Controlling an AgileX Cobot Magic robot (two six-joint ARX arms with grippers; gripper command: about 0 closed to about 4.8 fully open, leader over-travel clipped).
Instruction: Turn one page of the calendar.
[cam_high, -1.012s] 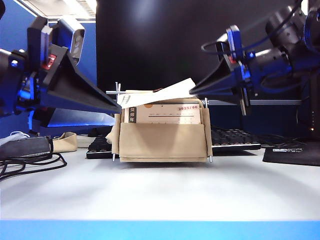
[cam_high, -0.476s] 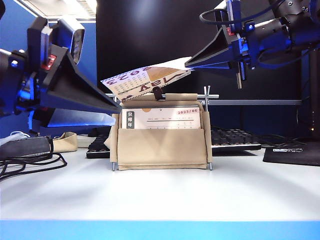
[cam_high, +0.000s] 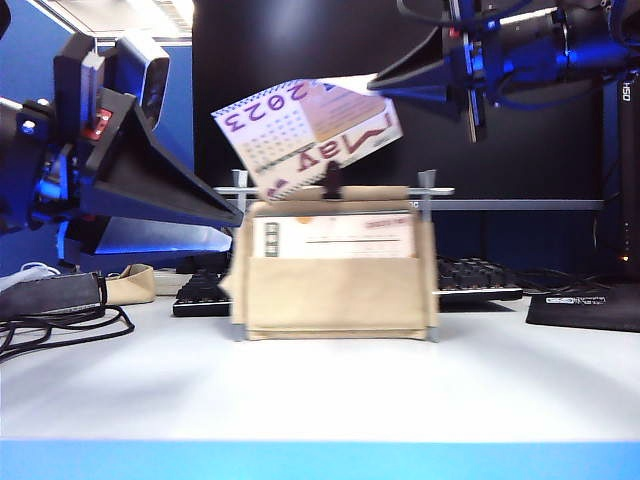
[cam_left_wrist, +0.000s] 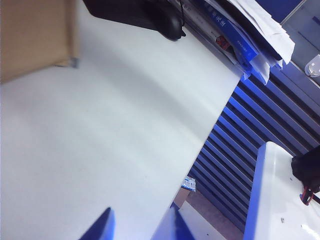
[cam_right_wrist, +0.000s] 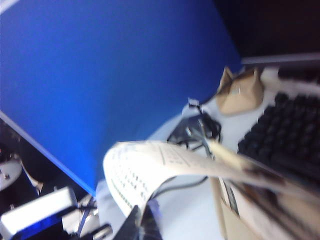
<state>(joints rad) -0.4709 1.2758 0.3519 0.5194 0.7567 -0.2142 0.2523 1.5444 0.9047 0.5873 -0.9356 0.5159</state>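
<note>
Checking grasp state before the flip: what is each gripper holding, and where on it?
The right gripper pinches the page by its lifted free edge, above the calendar. The left gripper is open beside the calendar and holds nothing.

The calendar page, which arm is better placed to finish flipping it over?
Right. The right gripper is shut on the page, holding it lifted above the calendar. The left gripper hangs open beside the calendar, holding nothing.
</note>
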